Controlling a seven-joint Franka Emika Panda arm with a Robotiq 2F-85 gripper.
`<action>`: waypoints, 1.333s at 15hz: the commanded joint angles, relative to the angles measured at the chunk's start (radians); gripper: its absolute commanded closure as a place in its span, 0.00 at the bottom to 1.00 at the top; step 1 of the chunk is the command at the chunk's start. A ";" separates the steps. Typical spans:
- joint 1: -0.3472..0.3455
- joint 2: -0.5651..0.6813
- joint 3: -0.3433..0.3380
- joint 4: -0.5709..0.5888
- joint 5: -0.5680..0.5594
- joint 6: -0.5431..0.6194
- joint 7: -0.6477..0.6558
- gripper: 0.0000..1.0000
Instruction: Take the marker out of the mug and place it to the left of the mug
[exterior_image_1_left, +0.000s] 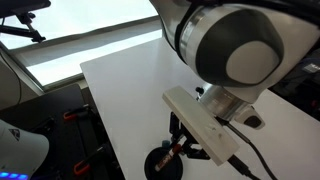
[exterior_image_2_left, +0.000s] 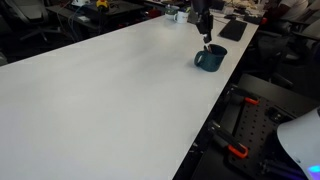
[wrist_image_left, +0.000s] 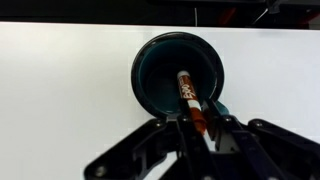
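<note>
The mug (wrist_image_left: 143, 72) is small, round and dark, and stands on the white table near its edge; it shows in both exterior views (exterior_image_1_left: 160, 165) (exterior_image_2_left: 209, 60). The reddish-orange marker (wrist_image_left: 186, 92) with a pale section slants out of the mug's opening. My gripper (wrist_image_left: 200, 122) is right above the mug, with its fingers shut on the marker's upper end. In an exterior view the gripper (exterior_image_1_left: 186, 143) holds the marker (exterior_image_1_left: 178, 151) just over the mug. In an exterior view the gripper (exterior_image_2_left: 203, 28) hangs over the mug.
The white table (exterior_image_2_left: 110, 90) stretches wide on one side of the mug; its edge runs close on the mug's other side (exterior_image_2_left: 225, 85). A black pad (exterior_image_2_left: 233, 29) and clutter lie at the table's far end. Stands and cables sit beyond the edge (exterior_image_1_left: 70, 120).
</note>
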 joint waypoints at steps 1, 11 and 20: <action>0.029 -0.022 0.011 0.018 0.003 -0.010 0.000 0.95; 0.090 -0.096 0.014 0.042 -0.009 -0.043 0.028 0.95; 0.125 -0.172 0.028 0.045 -0.016 -0.047 0.020 0.95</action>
